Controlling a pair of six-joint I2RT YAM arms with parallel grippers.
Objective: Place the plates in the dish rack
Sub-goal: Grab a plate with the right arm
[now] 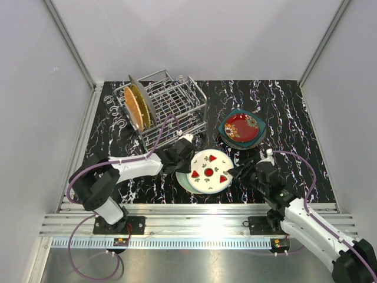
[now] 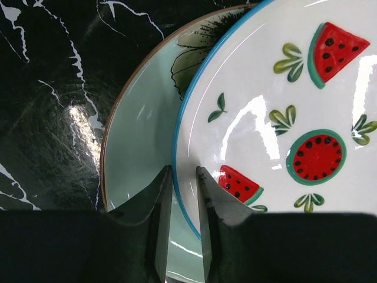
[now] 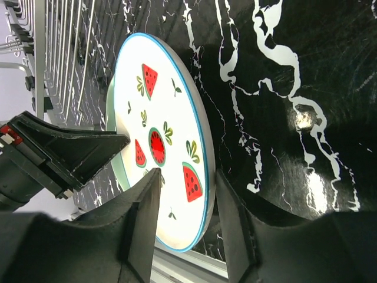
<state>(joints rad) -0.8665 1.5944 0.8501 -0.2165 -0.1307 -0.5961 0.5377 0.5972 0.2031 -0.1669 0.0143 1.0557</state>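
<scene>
Left end effector (image 2: 184, 172) narrow, fingers astride rack-side rim of watermelon plate (image 1: 209, 171); I can't tell if pinch is firm. Right end effector (image 3: 187, 174) wide, straddling rim farthest from dish rack (image 1: 177, 100). Plate sits just before rack, atop pale green plate (image 2: 135, 135). I judge it glazed, stiff, slippery, breakable: grip rim only. Round, no long axis; face up.

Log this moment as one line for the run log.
left gripper: shut on watermelon plate rim | right gripper: open, straddling opposite rim | dish rack: orange plate upright | stack: red plate on teal plate
</scene>
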